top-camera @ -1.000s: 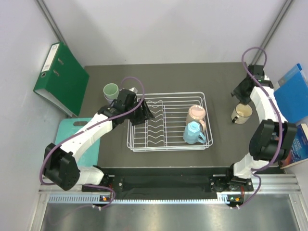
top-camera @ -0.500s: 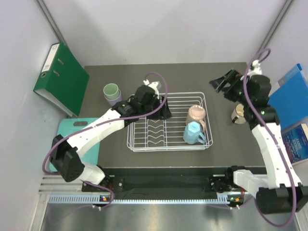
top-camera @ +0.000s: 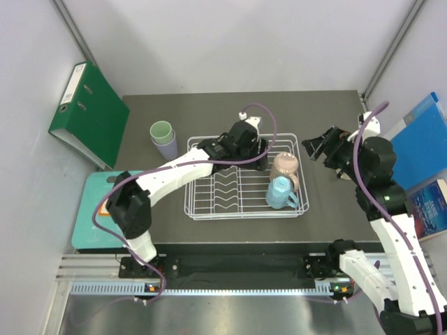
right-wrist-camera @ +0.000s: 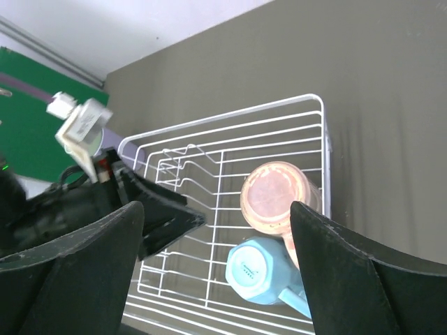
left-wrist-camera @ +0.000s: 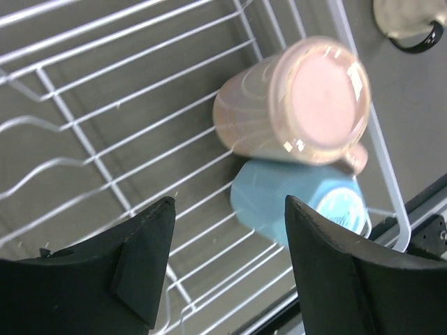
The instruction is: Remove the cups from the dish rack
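One rack [top-camera: 241,178] stands on the table [top-camera: 209,112]. There are five cups. Two are in the right end of the rack: a pink cup [top-camera: 285,166] tilted with its base toward the overhead camera, and a blue cup [top-camera: 281,192] touching it on the near side, base up. Two are stacked outside the rack's far left corner, a green cup [top-camera: 162,130] sitting in a lavender cup [top-camera: 167,146]. One cream cup [left-wrist-camera: 408,21] shows only at the edge of the left wrist view, beyond the rack's right wall. One binder [top-camera: 89,112] and one board [top-camera: 94,209] lie to the left.

My left gripper [left-wrist-camera: 230,265] hangs over the rack just beside the pink cup, jaws part open and empty. My right gripper [right-wrist-camera: 216,272] hovers beyond the rack's right wall, facing the two cups, spread wide and empty.

A second ago my left gripper was at the rack's left wall; it has since moved partway across the rack. My right gripper was down at the cream cup and has since risen and turned toward the rack. My right arm now covers that cup in the overhead view. The four other cups have not moved.
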Robot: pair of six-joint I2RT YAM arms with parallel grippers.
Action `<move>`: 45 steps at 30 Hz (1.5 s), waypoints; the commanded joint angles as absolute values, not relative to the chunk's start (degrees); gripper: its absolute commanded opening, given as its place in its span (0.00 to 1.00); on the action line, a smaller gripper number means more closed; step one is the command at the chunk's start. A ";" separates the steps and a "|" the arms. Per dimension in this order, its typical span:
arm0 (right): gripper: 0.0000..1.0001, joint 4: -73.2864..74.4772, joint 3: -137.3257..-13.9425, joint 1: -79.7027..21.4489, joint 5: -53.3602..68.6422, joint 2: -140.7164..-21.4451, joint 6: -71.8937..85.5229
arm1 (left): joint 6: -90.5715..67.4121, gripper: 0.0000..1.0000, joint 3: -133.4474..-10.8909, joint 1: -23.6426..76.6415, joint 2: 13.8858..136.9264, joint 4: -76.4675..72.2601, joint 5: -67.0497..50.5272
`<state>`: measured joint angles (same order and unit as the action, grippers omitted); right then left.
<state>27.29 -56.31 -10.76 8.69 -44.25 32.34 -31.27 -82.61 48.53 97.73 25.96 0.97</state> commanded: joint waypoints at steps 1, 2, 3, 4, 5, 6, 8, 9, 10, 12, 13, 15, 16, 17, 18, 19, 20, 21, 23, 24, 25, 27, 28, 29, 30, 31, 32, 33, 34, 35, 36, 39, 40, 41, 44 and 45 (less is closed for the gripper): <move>0.85 28.82 -57.92 -11.43 6.07 -42.36 30.59 | -30.49 0.69 -89.99 50.27 101.59 23.03 2.11; 0.85 29.09 -58.09 -11.51 5.80 -42.54 30.41 | -30.85 0.69 -91.65 50.53 102.30 23.11 2.46; 0.85 29.35 -58.10 -11.43 5.71 -42.71 30.15 | -31.20 0.69 -92.37 50.80 103.52 23.12 3.33; 0.85 29.79 -58.10 -11.43 5.71 -42.71 30.15 | -31.90 0.69 -92.98 51.15 104.14 23.20 3.60; 0.84 29.88 -58.10 -11.43 5.63 -42.71 30.15 | -32.17 0.69 -94.12 51.33 104.59 23.12 3.95; 0.85 29.88 -57.83 -11.43 5.54 -42.37 30.06 | -32.43 0.69 -94.65 51.50 105.55 23.12 4.56; 0.84 29.88 -57.57 -11.51 5.54 -42.10 30.50 | -32.70 0.71 -96.76 51.94 106.43 23.29 4.83; 0.84 29.71 -57.39 -11.51 5.62 -41.93 30.67 | -32.61 0.72 -97.55 52.20 107.39 23.81 5.53; 0.84 29.71 -57.31 -11.51 5.71 -41.84 30.67 | -31.74 0.73 -99.47 52.99 107.84 24.08 5.97; 0.85 29.71 -57.22 -11.51 5.63 -41.92 30.76 | -30.24 0.80 -101.94 54.05 109.76 26.44 7.46; 0.85 29.62 -57.13 -11.60 5.63 -41.92 30.76 | -28.84 0.83 -104.91 55.18 110.56 27.67 9.38; 0.84 29.79 -57.13 -11.69 5.63 -41.92 30.67 | -27.60 0.90 -108.00 56.25 113.36 29.96 10.80; 0.85 29.53 -57.13 -11.95 5.45 -41.84 30.67 | -27.60 0.90 -110.28 56.86 114.25 31.97 11.16; 0.85 29.53 -56.95 -11.87 5.54 -41.75 30.76 | -27.68 0.90 -110.74 57.04 115.13 32.25 11.16; 0.84 29.53 -56.87 -11.95 5.36 -41.75 30.67 | -28.29 0.90 -110.74 57.30 115.31 32.43 11.16; 0.84 29.62 -56.87 -12.04 5.19 -41.57 30.76 | -28.74 0.90 -110.22 57.74 115.31 32.17 11.16; 0.84 29.62 -56.60 -12.13 4.84 -41.49 30.67 | -29.00 0.90 -109.87 58.01 115.31 32.08 11.34; 0.84 29.71 -56.51 -12.04 4.75 -41.40 30.50 | -29.35 0.90 -109.43 58.27 115.49 32.17 11.69; 0.84 29.80 -56.25 -12.22 4.57 -40.96 30.59 | -29.53 0.90 -109.34 58.97 116.01 33.39 13.70; 0.84 29.88 -56.08 -12.13 4.57 -40.78 30.59 | -30.14 0.90 -109.34 59.06 116.28 33.83 14.32; 0.84 29.97 -56.07 -12.22 4.66 -40.69 30.59 | -30.41 0.90 -109.16 59.06 116.37 34.36 15.11; 0.84 30.23 -55.90 -12.22 4.40 -40.43 30.67 | -31.11 0.90 -108.55 59.06 116.11 34.89 16.70; 0.84 30.15 -55.72 -12.39 4.48 -40.26 30.59 | -31.37 0.91 -107.76 59.06 115.93 34.81 16.96; 0.84 30.23 -55.55 -12.22 4.31 -40.08 30.67 | -31.64 0.91 -107.41 58.98 115.75 34.63 17.22; 0.84 30.32 -55.37 -12.30 4.22 -39.99 30.67 | -32.25 0.91 -107.14 58.97 115.84 34.63 17.40; 0.84 30.32 -55.20 -12.30 4.22 -39.90 30.67 | -32.52 0.91 -106.88 59.06 115.93 34.63 17.58; 0.85 30.41 -54.93 -12.30 4.13 -39.73 30.76 | -32.78 0.91 -106.70 58.98 116.45 34.80 17.49; 0.84 30.50 -54.93 -12.30 4.13 -39.55 30.76 | -33.04 0.90 -106.61 58.97 116.72 34.72 17.06; 0.85 30.67 -54.84 -12.22 4.04 -39.38 30.76 | -33.31 0.90 -106.44 59.06 117.07 34.63 16.88; 0.84 30.67 -55.02 -12.30 3.87 -39.11 30.76 | -33.31 0.91 -106.44 58.98 117.77 34.54 16.61; 0.85 31.02 -55.02 -12.30 3.69 -39.02 30.76 | -33.57 0.91 -106.44 58.97 118.12 34.45 16.09; 0.84 31.73 -55.37 -12.22 3.16 -38.76 30.41 | -34.01 0.90 -106.35 58.97 119.62 33.75 15.38; 0.84 31.90 -55.37 -12.30 3.08 -38.76 30.41 | -34.19 0.90 -106.61 58.97 120.05 33.75 14.95; 0.84 31.90 -55.28 -12.30 2.99 -38.67 30.32 | -34.28 0.90 -106.70 58.80 120.84 33.75 14.77; 0.84 32.43 -54.93 -12.22 2.64 -38.24 30.15 | -34.72 0.88 -107.14 58.54 122.16 33.40 13.63; 0.84 32.43 -54.84 -12.30 2.64 -38.32 30.32 | -35.06 0.88 -107.05 58.27 122.34 33.40 13.28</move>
<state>33.17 -55.00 -11.53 3.27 -39.33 31.03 -34.13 -107.02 58.94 120.53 33.63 15.00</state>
